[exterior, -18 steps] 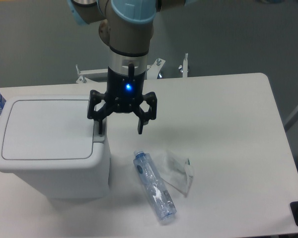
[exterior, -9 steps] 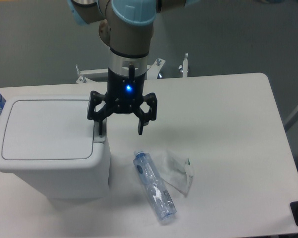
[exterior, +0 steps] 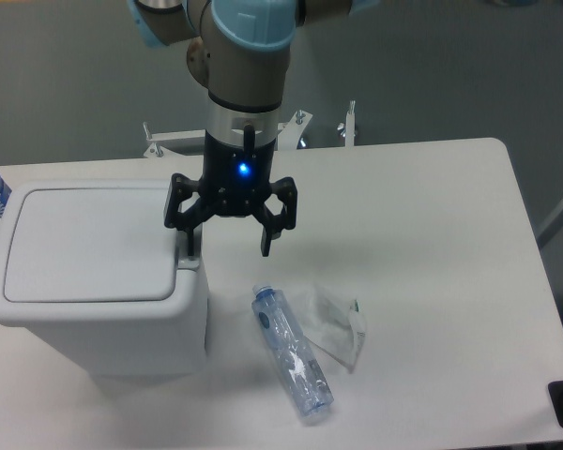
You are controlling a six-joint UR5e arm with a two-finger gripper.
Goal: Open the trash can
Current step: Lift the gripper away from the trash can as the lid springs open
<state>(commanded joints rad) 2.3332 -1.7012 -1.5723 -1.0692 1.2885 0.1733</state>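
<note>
While its two black fingers are spread wide with nothing held between them, the gripper (exterior: 227, 246) is seen pointing down at the right edge of the trash can (exterior: 98, 281). One finger (exterior: 187, 239) is placed at the grey push-button tab (exterior: 188, 262) on the lid's right rim; whether it is actually pressing on the tab cannot be told. The other finger (exterior: 266, 236) is hung over bare table beside the bin. A blue light is lit on the gripper body, above which the arm's silver wrist and pale blue joint cap are seen.

The trash can is stood on the left part of the white table (exterior: 432, 281), with its flat white lid (exterior: 86, 246) lying closed. A clear plastic bottle (exterior: 293, 352) is laid on its side to the right of the bin, and a crumpled clear plastic bag (exterior: 336, 324) is found just beside it, touching or nearly so.
</note>
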